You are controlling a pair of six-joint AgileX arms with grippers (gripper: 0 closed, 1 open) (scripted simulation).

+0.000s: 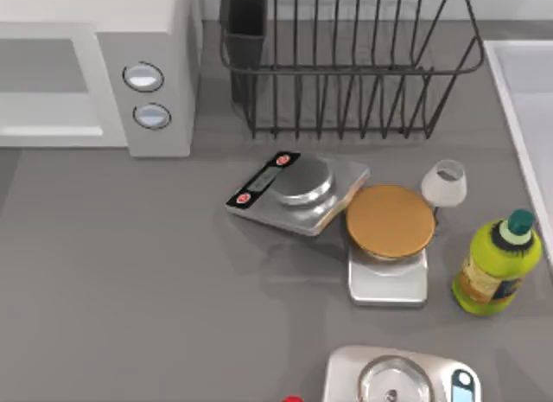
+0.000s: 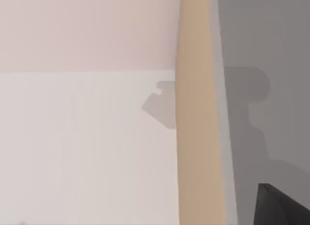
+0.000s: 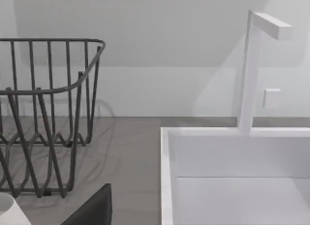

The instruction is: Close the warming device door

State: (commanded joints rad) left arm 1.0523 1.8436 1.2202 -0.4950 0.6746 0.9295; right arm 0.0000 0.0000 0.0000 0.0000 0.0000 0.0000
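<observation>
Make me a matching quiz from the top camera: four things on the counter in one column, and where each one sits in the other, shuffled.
Things:
1. microwave
2. wire dish rack
3. green-capped yellow bottle
4. round brown disc

Places:
A. on top of a silver scale, near the middle
B. far left corner of the table
C. near the right edge, beside the white sink
D. at the back, right of the microwave

Pairs: 1-B, 2-D, 3-C, 4-A
</observation>
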